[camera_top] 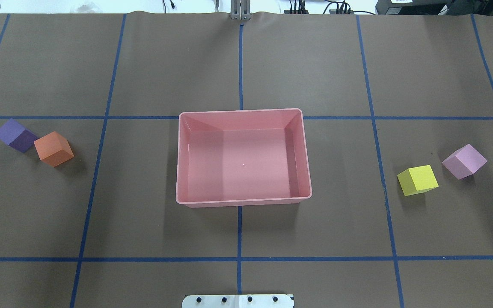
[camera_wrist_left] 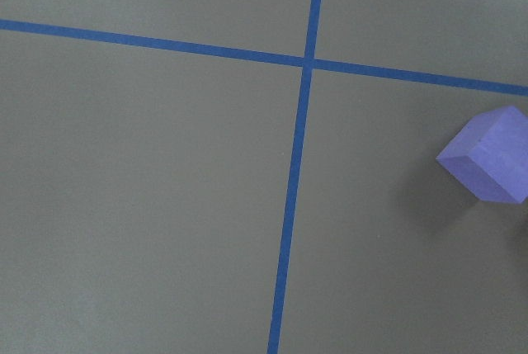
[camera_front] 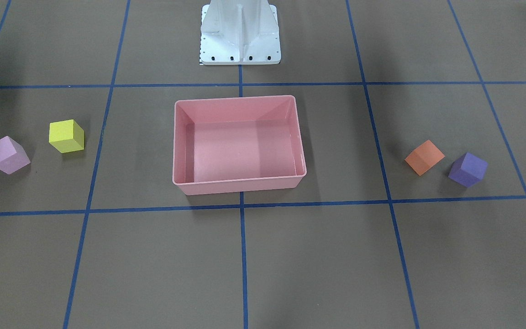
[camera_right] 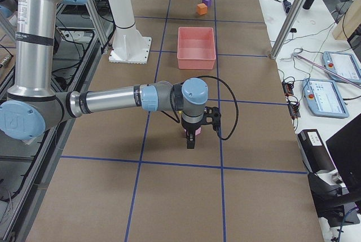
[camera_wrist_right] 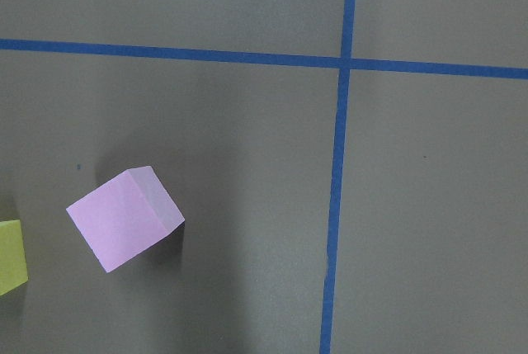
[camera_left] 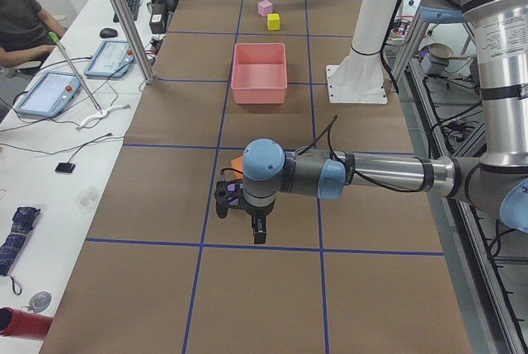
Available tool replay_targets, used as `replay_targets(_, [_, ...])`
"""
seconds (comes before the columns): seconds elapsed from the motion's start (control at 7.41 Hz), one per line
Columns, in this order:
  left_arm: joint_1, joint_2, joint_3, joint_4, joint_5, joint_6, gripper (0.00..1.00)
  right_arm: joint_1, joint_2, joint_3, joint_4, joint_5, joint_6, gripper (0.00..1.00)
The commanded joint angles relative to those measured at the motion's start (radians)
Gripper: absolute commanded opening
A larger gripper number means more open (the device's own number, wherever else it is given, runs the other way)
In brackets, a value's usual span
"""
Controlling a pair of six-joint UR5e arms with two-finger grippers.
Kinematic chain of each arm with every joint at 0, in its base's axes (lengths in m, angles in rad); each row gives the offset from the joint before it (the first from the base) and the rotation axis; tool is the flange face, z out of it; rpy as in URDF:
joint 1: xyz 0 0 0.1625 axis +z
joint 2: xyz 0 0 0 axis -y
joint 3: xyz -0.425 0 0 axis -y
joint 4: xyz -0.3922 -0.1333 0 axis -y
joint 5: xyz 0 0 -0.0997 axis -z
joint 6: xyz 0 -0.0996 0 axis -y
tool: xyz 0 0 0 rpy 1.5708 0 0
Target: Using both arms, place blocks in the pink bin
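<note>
Here, the left claw hovers near the purple block, the right claw near the lilac block; open or closed, I cannot tell. The pink bin lies well apart, between them.

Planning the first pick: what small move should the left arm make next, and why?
Probably slide the left arm sideways until the purple block is centred in its wrist view: it sits at that view's right edge, so the jaws likely aren't over it.
</note>
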Motion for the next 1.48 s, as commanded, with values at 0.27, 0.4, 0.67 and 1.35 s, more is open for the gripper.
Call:
replay_targets(0.27, [0.003, 0.002, -0.010, 0.000, -0.002, -0.001, 1.00, 0.000, 0.000, -0.007, 0.001, 0.002, -0.005, 1.00])
replay_targets(0.4, [0.003, 0.003, -0.010, 0.000, -0.002, -0.001, 1.00, 0.000, 0.000, -0.007, 0.001, 0.002, -0.005, 1.00])
replay_targets(0.67, [0.003, 0.008, -0.007, -0.003, -0.002, -0.001, 1.00, 0.000, 0.002, -0.005, 0.001, 0.002, -0.006, 1.00])
replay_targets(1.35, [0.005, 0.008, -0.012, -0.003, -0.003, -0.004, 1.00, -0.012, -0.002, -0.011, 0.085, 0.050, 0.050, 1.00])
